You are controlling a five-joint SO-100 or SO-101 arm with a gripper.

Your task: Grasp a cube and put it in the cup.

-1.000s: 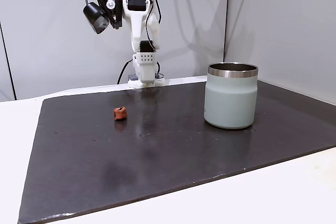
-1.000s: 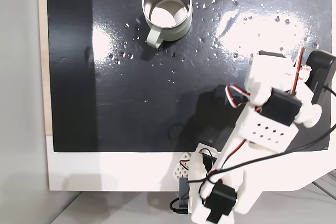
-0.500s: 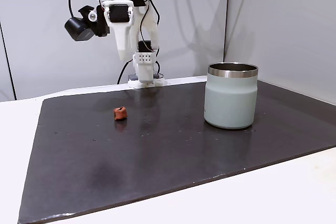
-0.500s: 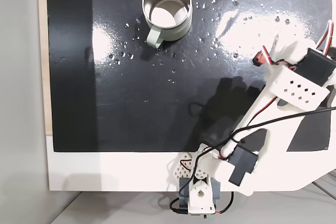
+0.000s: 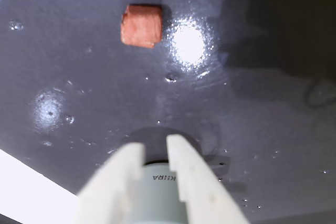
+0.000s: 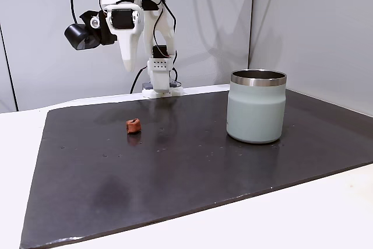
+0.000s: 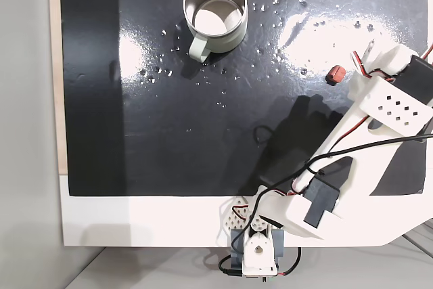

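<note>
The cube (image 5: 140, 25) is a small reddish-brown block lying on the dark mat, seen in the wrist view ahead of the fingers. It also lies left of centre on the mat in a fixed view (image 6: 133, 125) and near the right side from above (image 7: 334, 74). My gripper (image 5: 155, 148) is shut and empty, its white fingers pointing toward the cube. It hangs high above the mat (image 6: 127, 65), well clear of the cube. The cup (image 6: 257, 109) stands upright on the right, pale grey-green with a steel rim. From above the cup (image 7: 226, 44) is far from the cube.
The black glossy mat (image 6: 175, 167) lies on a white table, with bright light glare on it. The arm's base (image 6: 158, 88) stands at the mat's far edge. Grey walls close the back and the right side.
The arm has swung toward the cube's side, and the gripper now points down over the mat. From above, the arm has moved off the cube, which now shows. Cube and cup stayed put.
</note>
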